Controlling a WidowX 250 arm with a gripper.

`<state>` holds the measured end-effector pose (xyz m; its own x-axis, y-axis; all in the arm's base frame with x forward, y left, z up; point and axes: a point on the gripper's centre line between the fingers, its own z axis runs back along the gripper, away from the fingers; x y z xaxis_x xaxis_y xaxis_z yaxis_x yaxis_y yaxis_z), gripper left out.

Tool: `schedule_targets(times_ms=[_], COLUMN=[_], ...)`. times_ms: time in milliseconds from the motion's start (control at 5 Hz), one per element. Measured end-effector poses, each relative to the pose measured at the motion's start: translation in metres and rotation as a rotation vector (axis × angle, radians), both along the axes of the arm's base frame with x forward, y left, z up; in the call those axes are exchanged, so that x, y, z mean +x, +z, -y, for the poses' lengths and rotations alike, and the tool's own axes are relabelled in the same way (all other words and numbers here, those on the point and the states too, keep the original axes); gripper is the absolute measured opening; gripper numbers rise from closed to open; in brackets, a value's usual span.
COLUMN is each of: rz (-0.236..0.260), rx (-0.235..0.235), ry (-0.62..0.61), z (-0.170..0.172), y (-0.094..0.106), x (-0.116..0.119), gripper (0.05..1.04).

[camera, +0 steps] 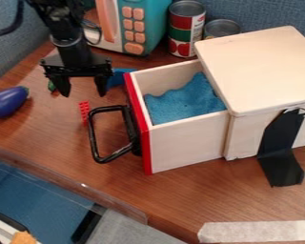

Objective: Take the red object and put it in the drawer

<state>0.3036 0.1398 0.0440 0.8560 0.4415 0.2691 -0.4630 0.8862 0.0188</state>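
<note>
Purple glossy toy eggplant [8, 102] lay on the brown wood-grain tabletop [53, 138], apart from the job. Black two-finger gripper [84, 94] hung pointing down with its fingers spread, claw released, nothing between them. Small red studded plastic piece [84, 112], the target, sat on the tabletop, lower in view than the fingertips and roughly centred on the gap. Spread probably there to straddle it; next move called for was down onto it, then close.

Black bent-bar handle [93, 136] stuck out just right of the piece. Snag risk on that side, my read. Pale wooden drawer with a red front [187, 143] stood open, so a drop from above looked feasible. Crumpled blue lining [184, 102] inside, likely to cushion the landing. Nothing red in there, so the put-in step wasn't done. Pale wooden cabinet [263, 71] held the drawer's back end. Black strip [285, 147] ran down its side to the tabletop, presumably anchoring it so a bump to the drawer wouldn't shift it.
</note>
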Motion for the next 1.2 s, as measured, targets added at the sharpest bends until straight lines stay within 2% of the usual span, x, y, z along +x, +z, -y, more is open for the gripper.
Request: schedule_targets(times_ms=[200, 600, 1200], rz=[-0.026, -0.011, -0.047], rx=[-0.002, 0.002, -0.028], ry=[0.038, 0.122, 0.185], z=[0.003, 0.002, -0.001], y=[-0.01, -0.014, -0.016], x=[0.002, 0.002, -0.008], gripper=[1.001, 1.001, 1.001])
